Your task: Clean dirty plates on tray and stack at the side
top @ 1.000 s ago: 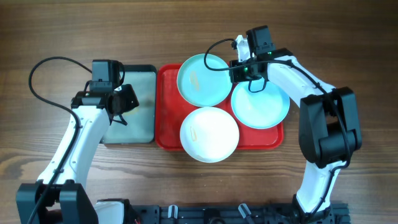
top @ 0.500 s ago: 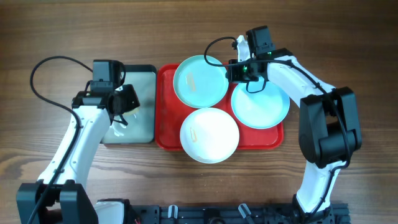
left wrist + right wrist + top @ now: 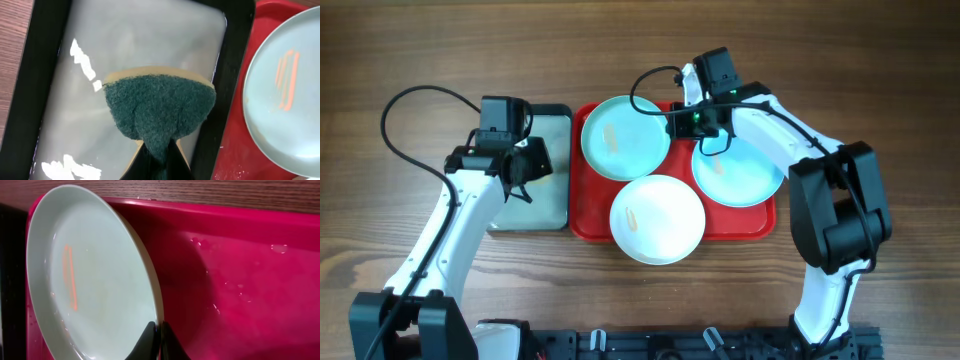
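Thin pinch on plate (image 3: 625, 138)
The right gripper (image 3: 159, 332) clamps its three-o'clock rim, could slip; left gripper (image 3: 160, 160) clamps sponge (image 3: 160, 110).

A brown wooden table (image 3: 880, 60) with the grain running left to right carries everything, and two trays lie directly on it around the middle. The large red rectangular tray (image 3: 588, 205) with rounded corners sits centre-right with its long sides left to right. Just to its left, edge to edge with it, is a smaller black-rimmed tray (image 3: 548, 205) with a pale, wet-looking inside, its long sides running near to far. A black mounting rail (image 3: 650, 345) for the arms runs along the table's near edge, while the left, right and far stretches show bare wood.
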